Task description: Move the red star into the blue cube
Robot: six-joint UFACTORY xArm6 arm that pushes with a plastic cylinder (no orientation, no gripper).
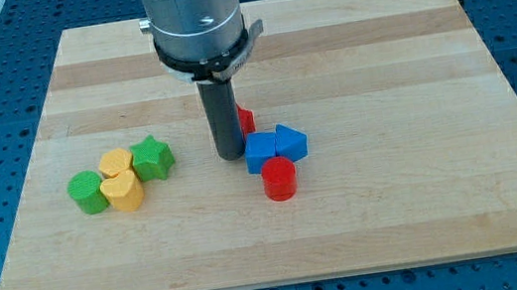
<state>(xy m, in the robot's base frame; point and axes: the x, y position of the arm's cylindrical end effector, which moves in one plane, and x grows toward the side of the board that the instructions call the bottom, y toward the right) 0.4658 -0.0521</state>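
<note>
Nearest the view's bottom, a red cylinder (279, 178) stood on the wooden bench (419, 144). Just behind it sat the blue cube (260, 152), touching the cylinder's top edge. A second blue block (290, 142), with a pointed shape, sat just beside the cube on the view's right, touching it.

Off to the view's left was a little bunch of four blocks, well apart from the blue ones. A yellow heart (125, 193) was closest to the bottom, with a green cylinder (87, 192) on its left. Another yellow block (116, 165) sat right behind the heart, and a green star (152, 157) was just beside them on the right.

My tip (231, 156) rested on the bench just left of the blue cube, very close to it. There was no claw, only the dark rod, so it held nothing.

The red star (246, 120) was behind the blue cube, near it, mostly hidden by the rod. Only a small red bit showed.
</note>
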